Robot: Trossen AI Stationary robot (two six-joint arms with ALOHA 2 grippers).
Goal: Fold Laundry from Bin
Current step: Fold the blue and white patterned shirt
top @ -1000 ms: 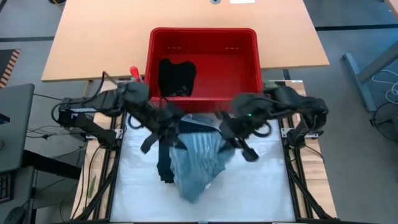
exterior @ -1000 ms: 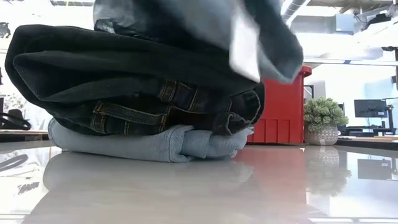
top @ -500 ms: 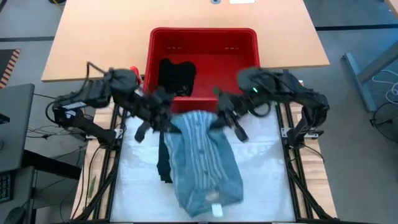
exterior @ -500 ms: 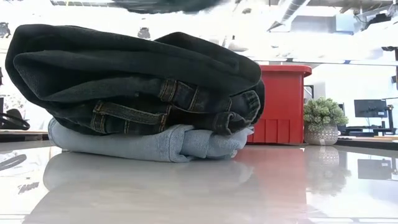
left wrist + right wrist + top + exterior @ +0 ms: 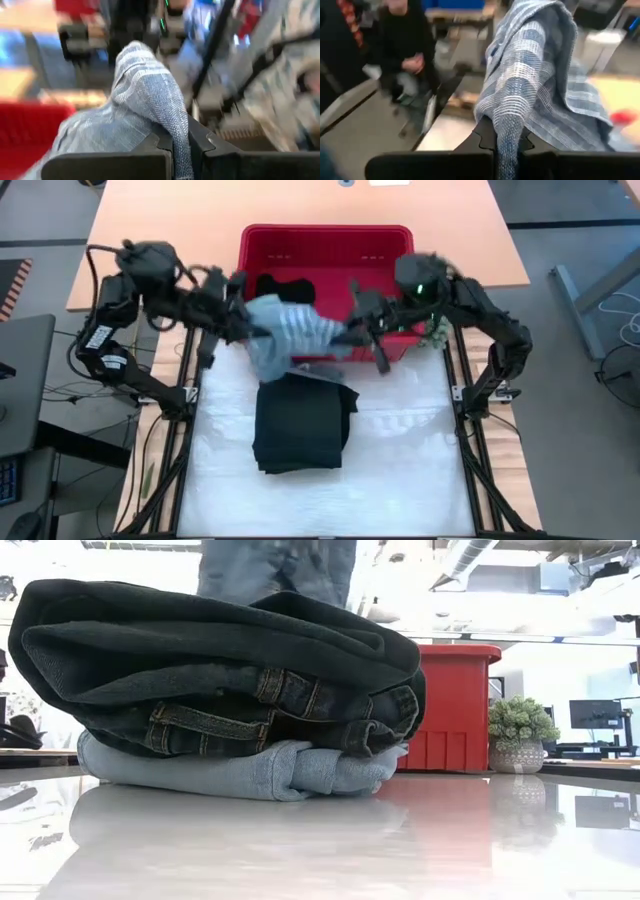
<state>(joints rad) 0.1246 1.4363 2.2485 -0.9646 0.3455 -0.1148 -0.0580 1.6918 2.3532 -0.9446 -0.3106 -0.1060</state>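
A blue-white striped garment (image 5: pixel 288 328) hangs bunched in the air between my two grippers, just in front of the red bin (image 5: pixel 330 242). My left gripper (image 5: pixel 236 320) is shut on its left part, my right gripper (image 5: pixel 358 332) on its right part. Its lower end shows at the top of the low view (image 5: pixel 276 570). A folded stack lies on the white mat: a black garment (image 5: pixel 300 423) on top, dark denim (image 5: pixel 230 680) and a light blue garment (image 5: pixel 250 772) under it. Another black garment (image 5: pixel 284 288) lies in the bin. My left gripper pinches a bunched fold of the striped garment (image 5: pixel 176 131) between its two fingers. The cloth rises in a hump beyond the fingers, lifted clear of the table. My right gripper pinches a bunched fold of the striped garment (image 5: pixel 507 131) between its two fingers. The cloth spreads beyond them, lifted clear.
The bin stands at the far edge of the white mat (image 5: pixel 400 470), against a wooden table (image 5: pixel 160 240). A small green fuzzy plant (image 5: pixel 518 732) stands beside the bin's right end. A person sits in the room behind, in the right wrist view (image 5: pixel 402 45).
Both grippers have risen and gone toward the far edge, up to the bin's front wall, carrying the striped garment. The garment, held in the air over the stack a second ago, has been raised further and bunched up between them, uncovering the black folded stack.
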